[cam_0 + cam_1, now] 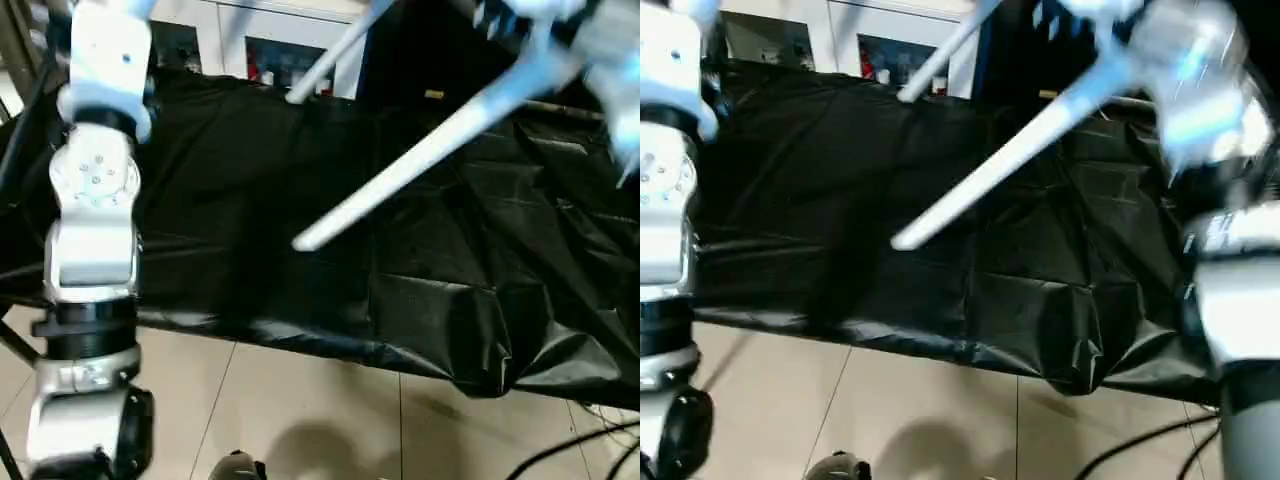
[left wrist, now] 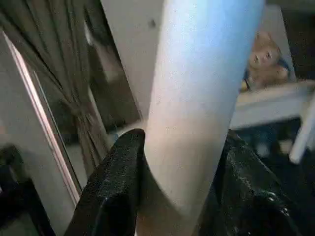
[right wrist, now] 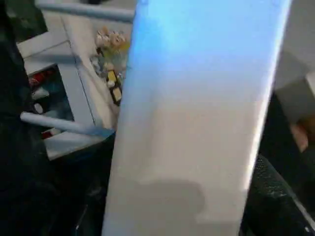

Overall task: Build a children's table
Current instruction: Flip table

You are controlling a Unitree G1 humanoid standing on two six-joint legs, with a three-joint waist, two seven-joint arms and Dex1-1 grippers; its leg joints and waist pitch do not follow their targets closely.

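Two long white tapered tube legs (image 1: 430,150) (image 1: 335,50) were raised over the black-draped surface (image 1: 250,200). Left end effector (image 2: 182,196) clamped one leg; right end effector's grip unclear. White glass-door cabinet (image 1: 260,50) behind.

Black-draped table (image 1: 430,300) on tiled floor (image 1: 300,410)

A leg (image 1: 420,160) extends diagonally above the covered worktop (image 1: 250,200), lower end toward the left arm (image 1: 95,220). A second leg (image 1: 330,55) lies behind it. The cabinet (image 1: 270,55) stands behind the worktop. The floor (image 1: 300,410) lies before it.
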